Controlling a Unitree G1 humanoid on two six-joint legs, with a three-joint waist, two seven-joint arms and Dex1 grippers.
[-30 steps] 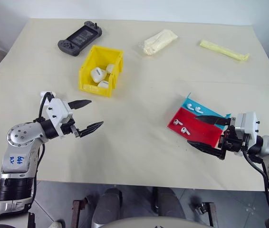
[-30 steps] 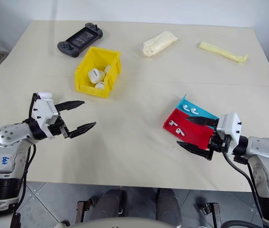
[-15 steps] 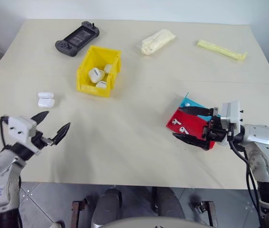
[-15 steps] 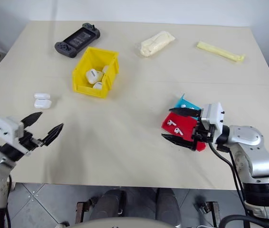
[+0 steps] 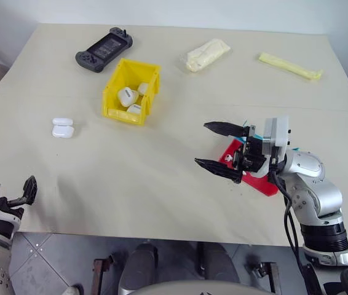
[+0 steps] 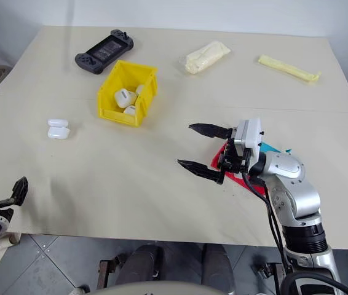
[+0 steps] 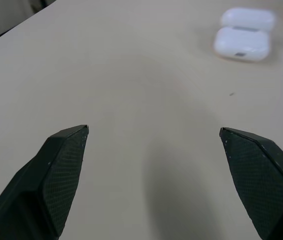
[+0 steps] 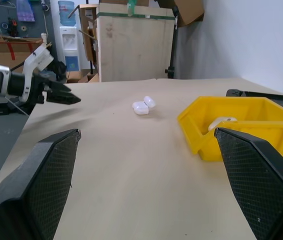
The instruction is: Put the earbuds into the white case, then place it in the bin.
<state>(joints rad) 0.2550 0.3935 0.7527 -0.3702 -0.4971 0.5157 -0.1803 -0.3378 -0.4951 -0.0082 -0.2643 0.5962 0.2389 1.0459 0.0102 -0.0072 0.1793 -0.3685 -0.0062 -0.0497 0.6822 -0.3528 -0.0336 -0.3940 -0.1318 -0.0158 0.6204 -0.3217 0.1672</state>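
I've got an open white case (image 5: 62,127) lying near the table's (image 5: 162,184) left edge, well apart from the yellow bin (image 5: 131,91), which already holds other cases. The earbuds (image 5: 230,160) sit on the red and blue tray (image 5: 266,183) toward the right edge, mostly behind my right gripper (image 5: 214,147). Both grippers are spread wide, holding nothing. I should drop the right one onto a single earbud, stem between the tips. Compared with a second ago, the left gripper (image 5: 26,190) has pulled back to the near-left corner, uncovering the case; the right has swung leftward over the tray.
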